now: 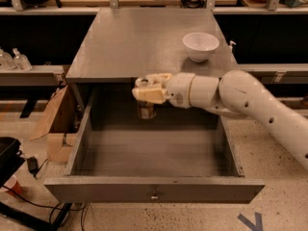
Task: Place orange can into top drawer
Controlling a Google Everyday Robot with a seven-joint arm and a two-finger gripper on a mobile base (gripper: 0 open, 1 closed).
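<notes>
The orange can (146,110) hangs upright in my gripper (147,91), its lower body showing dark below the cream fingers. The gripper is shut on the can, just in front of the cabinet's top edge and above the back of the open top drawer (154,188). The can is over the drawer's back left-of-centre area and still above its floor. The drawer is pulled fully out, and its inside shows nothing else. Its small metal knob (154,195) sits in the middle of the front panel. My white arm reaches in from the right.
A white bowl (200,45) stands on the grey cabinet top (139,42) at the back right. A cardboard box (55,124) stands left of the drawer. Bottles (14,60) sit on a shelf at far left. Cables and dark gear lie on the floor at lower left.
</notes>
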